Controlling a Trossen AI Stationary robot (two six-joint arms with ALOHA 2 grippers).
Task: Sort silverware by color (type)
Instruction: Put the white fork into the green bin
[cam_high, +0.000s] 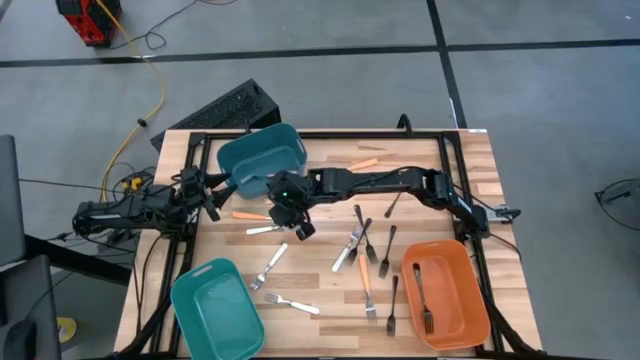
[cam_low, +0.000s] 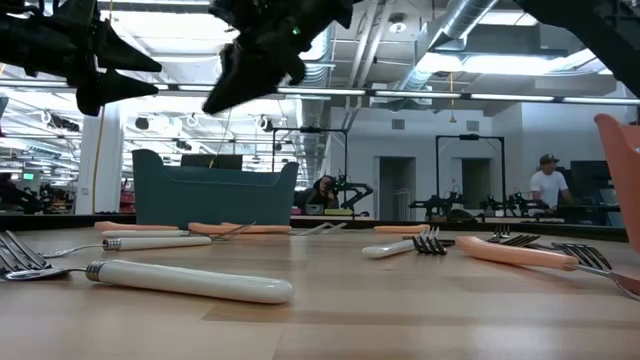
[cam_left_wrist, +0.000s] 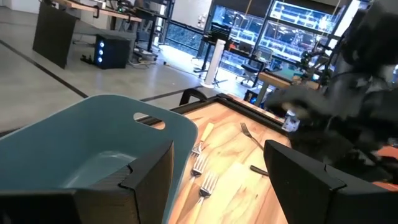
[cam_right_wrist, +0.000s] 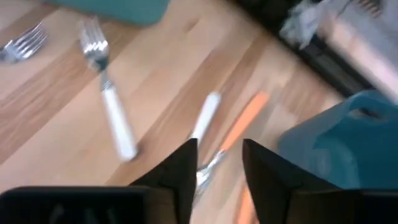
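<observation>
The forks (cam_high: 362, 243) are lying scattered flat on the table (cam_high: 320, 275), looking light, stiff and slippery, so pinching across a handle near its middle seems safest. White, orange and black handles are showing, one black fork (cam_high: 421, 295) already sitting in the orange bin (cam_high: 472, 300). The right gripper (cam_high: 299, 229) is hovering over the white-handled fork (cam_high: 263, 229) with fingers apart and empty; the left gripper (cam_high: 216, 190) is waiting open beside the teal bin (cam_high: 262, 150).

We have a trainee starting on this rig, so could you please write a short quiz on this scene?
1. True or false: the orange bin holds a black fork.
2. How many teal bins are there? A one, B two, C three.
3. Fill in: the left gripper waits beside a ___ bin.
Key: 1 true; 2 B; 3 teal.
</observation>
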